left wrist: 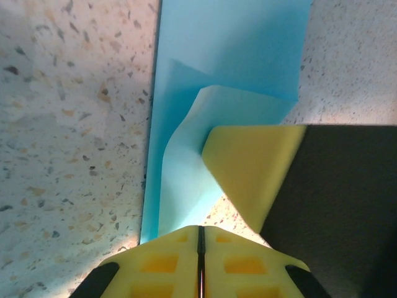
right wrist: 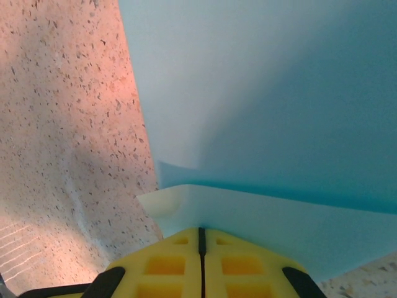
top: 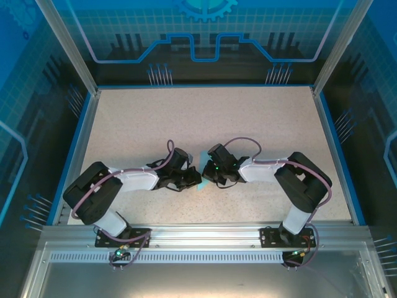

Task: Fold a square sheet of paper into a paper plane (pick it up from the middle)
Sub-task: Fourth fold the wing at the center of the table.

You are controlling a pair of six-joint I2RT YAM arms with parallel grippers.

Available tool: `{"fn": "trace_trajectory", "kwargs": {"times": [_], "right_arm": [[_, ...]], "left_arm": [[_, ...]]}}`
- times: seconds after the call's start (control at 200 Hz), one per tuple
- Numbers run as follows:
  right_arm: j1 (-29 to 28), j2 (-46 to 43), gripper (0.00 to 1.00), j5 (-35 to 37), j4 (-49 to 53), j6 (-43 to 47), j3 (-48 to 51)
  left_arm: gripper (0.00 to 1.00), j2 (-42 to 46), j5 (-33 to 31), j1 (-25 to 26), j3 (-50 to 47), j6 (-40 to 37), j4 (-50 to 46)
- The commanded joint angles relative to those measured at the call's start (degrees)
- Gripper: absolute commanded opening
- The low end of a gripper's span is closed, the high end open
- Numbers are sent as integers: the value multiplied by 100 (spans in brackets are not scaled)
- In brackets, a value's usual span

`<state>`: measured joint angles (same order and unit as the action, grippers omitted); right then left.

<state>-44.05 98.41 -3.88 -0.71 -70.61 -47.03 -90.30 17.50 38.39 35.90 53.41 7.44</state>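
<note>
The light-blue sheet of paper (left wrist: 236,49) lies partly folded on the speckled table, with one flap lifted. In the left wrist view that flap runs down into the tips of my left gripper (left wrist: 200,231), which is closing on it. A yellow finger (left wrist: 254,167) of the right gripper meets the flap's edge from the right. The right wrist view has the paper (right wrist: 279,93) rising as a raised fold into my right gripper (right wrist: 200,233), shut on it. From above, both grippers (top: 193,180) (top: 208,176) meet at mid-table and hide all but a cyan sliver of paper (top: 200,185).
The speckled table (top: 205,118) is ringed by a blue border and aluminium posts, with transparent blue panels at the back and sides. Both arm bases sit on the rail at the near edge (top: 198,239).
</note>
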Motion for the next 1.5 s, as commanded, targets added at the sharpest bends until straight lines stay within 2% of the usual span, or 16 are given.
{"fn": "trace_trajectory", "kwargs": {"times": [0.0,0.14,0.305,0.61,0.795,1.12,1.495], "right_arm": [[119,108,4,-135,-87,106,18],[169,71,4,-218,-130,282,53],[212,-158,5,-278,-67,893,132],[205,-217,5,-720,31,1492,503],[339,-39,5,-729,54,1687,509],[1356,148,10,-1291,-472,2398,752],[2435,74,13,-1356,-121,3078,471]], "left_arm": [[7,-204,210,97,94,89,71],[5,-310,43,91,93,74,-222],[4,-355,-372,90,132,32,-738],[3,-506,-457,92,159,25,-949],[3,-471,-536,93,137,-22,-1103],[3,-515,-572,90,128,-117,-1276],[4,-451,-476,90,271,-152,-1357]]}}
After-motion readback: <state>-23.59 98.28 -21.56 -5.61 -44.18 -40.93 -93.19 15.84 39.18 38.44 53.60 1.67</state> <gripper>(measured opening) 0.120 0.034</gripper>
